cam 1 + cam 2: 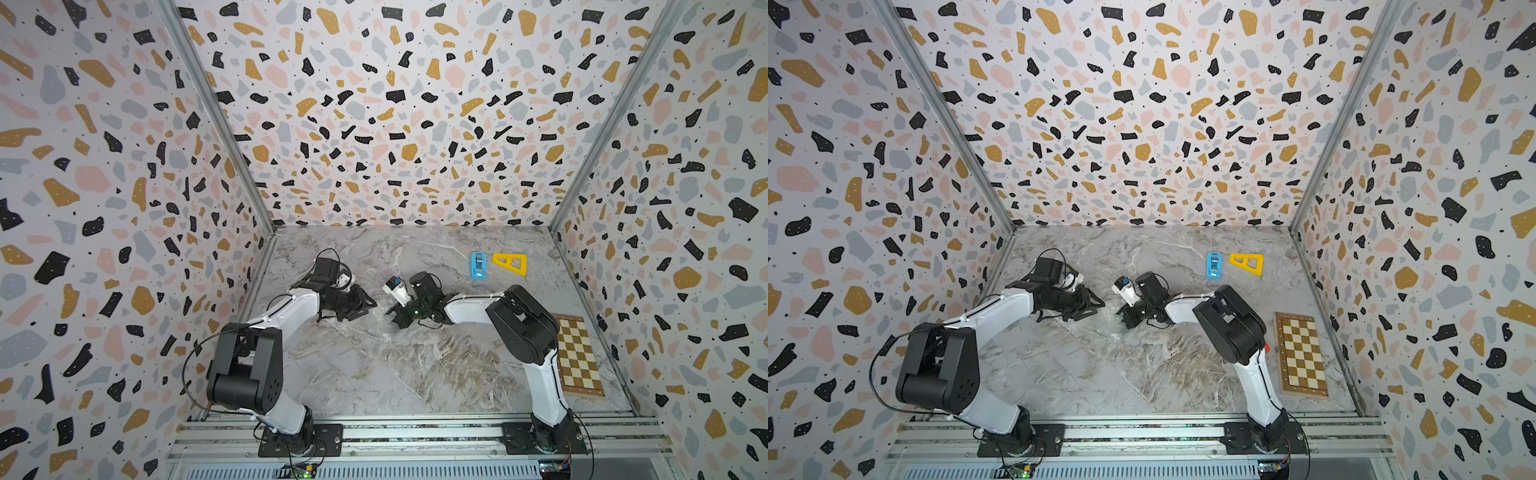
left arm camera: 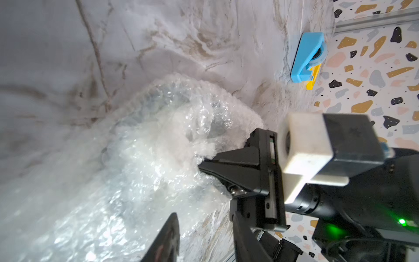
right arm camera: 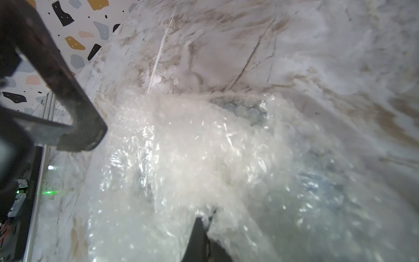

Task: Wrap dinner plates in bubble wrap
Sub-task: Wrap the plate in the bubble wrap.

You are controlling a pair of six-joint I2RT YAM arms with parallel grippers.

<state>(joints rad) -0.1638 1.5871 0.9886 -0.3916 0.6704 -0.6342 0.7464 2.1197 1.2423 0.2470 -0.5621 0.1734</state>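
The bubble wrap [image 1: 374, 328] [image 1: 1105, 328] lies bunched over the middle of the marble table between my two grippers. A bluish-grey patch of the dinner plate [image 3: 242, 111] shows dimly through the wrap [image 3: 204, 147]; most of the plate is hidden. In the right wrist view my right gripper [image 3: 203, 219] is shut on a raised fold of the wrap. It is also seen in both top views [image 1: 392, 312] [image 1: 1122, 314]. My left gripper [image 2: 207, 233] [image 1: 366, 309] stands at the wrap's [image 2: 136, 158] opposite edge, its jaws apart and nothing held between them.
A blue tape dispenser [image 1: 478, 264] and a yellow triangle [image 1: 511, 264] lie at the back right. A brown-and-cream chessboard [image 1: 579, 357] lies by the right wall. Terrazzo-patterned walls close in three sides, and a metal rail [image 1: 415, 432] runs along the front.
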